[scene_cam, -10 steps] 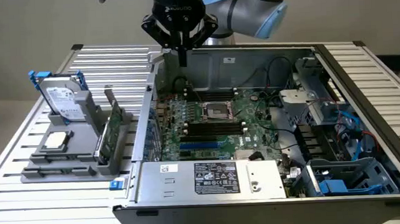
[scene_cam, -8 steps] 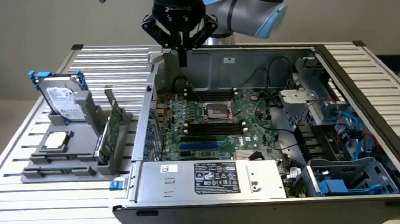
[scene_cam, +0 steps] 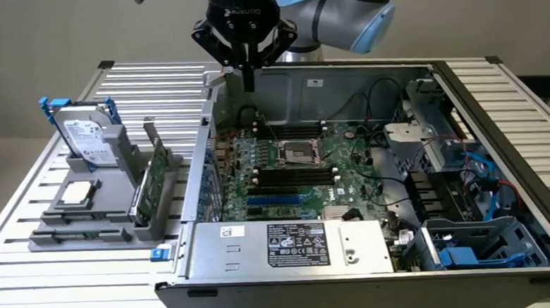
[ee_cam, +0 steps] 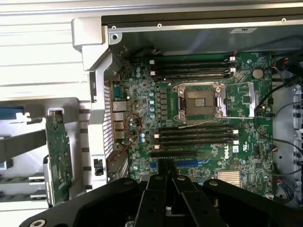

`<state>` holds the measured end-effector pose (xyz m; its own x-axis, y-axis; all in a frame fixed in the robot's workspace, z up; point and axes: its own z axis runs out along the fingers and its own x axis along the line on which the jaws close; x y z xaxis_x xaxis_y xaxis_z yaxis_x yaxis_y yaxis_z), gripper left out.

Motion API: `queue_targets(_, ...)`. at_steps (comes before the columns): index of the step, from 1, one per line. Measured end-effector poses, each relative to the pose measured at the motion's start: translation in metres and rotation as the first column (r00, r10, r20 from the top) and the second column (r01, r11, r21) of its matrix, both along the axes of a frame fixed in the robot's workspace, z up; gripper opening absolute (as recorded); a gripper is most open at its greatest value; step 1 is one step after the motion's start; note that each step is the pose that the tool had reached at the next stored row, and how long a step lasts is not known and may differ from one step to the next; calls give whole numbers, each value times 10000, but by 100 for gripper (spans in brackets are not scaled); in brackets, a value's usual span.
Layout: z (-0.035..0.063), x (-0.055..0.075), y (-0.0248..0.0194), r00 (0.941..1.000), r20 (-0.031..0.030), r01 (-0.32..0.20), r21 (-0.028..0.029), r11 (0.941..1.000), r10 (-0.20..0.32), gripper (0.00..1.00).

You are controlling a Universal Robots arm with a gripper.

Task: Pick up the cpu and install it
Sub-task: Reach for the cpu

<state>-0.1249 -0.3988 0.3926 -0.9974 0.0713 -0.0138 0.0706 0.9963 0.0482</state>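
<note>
The claw (scene_cam: 249, 85), pressed together and empty, hangs above the open computer case (scene_cam: 347, 87). The cpu (scene_cam: 77, 193) lies by the worktop's (scene_cam: 36, 279) edge.

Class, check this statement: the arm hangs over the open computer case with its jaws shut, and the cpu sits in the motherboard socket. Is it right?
Not quite. The cpu lies on the grey holder outside the case, at the exterior view's left; the motherboard socket is empty. The exterior view shows this. The arm does hang over the open case, jaws shut.
</note>
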Motion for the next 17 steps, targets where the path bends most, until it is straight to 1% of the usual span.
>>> queue_targets(2,-3,-91,0,10000,-60,-1,1,10000,1,11)
queue_targets(4,-7,-182,0,10000,-95,-1,2,10000,1,11)
queue_targets(17,-36,-772,0,9999,-101,-1,2,10000,1,11)
